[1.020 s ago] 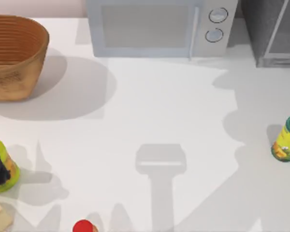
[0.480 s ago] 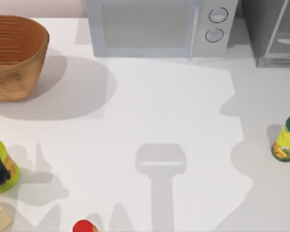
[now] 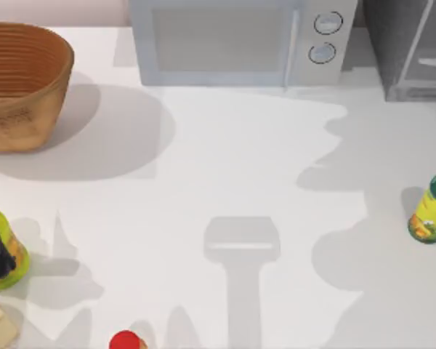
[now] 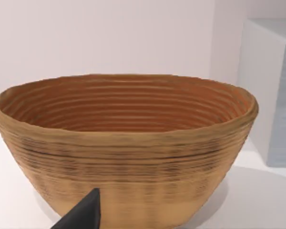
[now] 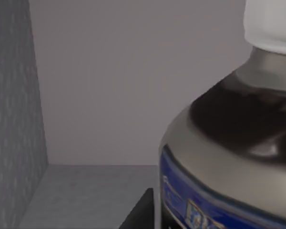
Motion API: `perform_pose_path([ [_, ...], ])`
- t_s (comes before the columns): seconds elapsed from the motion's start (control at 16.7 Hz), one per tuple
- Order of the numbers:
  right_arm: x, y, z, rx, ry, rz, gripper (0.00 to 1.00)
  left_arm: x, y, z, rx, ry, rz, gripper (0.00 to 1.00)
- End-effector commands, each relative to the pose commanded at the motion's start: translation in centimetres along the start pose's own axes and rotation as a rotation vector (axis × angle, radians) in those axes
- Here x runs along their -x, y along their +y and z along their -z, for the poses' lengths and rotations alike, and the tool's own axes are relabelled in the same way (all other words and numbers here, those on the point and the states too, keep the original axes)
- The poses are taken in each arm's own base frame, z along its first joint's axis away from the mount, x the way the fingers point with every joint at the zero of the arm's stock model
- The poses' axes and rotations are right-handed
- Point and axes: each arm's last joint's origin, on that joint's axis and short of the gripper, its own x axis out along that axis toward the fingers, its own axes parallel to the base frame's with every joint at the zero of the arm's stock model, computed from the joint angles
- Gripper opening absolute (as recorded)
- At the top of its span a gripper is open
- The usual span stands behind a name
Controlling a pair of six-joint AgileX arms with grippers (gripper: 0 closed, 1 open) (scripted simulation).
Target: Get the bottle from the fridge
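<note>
The light is bright and even, and the white desk [image 3: 225, 153] takes soft-edged grey shadows. The basket [image 3: 22, 83] throws a broad one toward the right, and jagged arm shadows spread across the desk's right half. Inside the fridge [image 5: 109, 95] it is dimmer, and the bottle [image 5: 229, 157] looms close, slightly soft, with a pale glint on its dark shoulder.

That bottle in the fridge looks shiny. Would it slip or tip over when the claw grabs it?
The bottle looks hard and glossy, so it is probably rigid and may be slippery. Its round body could roll if knocked flat. It widens well below the white cap, so standing on the fridge floor it probably resists tipping.
</note>
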Motion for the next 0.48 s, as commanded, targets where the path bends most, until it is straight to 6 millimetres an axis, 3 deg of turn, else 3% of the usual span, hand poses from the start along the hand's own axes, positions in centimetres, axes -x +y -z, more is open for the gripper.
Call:
perform_pose_path([
  [0.24,4.8,2.9,-3.5,0.007,-0.008,0.0,0.0,0.0,0.0,0.0,0.0,0.0,0.0,1.0],
  [0.48,12.3,6.1,-5.1,0.003,-0.013,0.003,0.0,0.0,0.0,0.0,0.0,0.0,0.0,1.0],
])
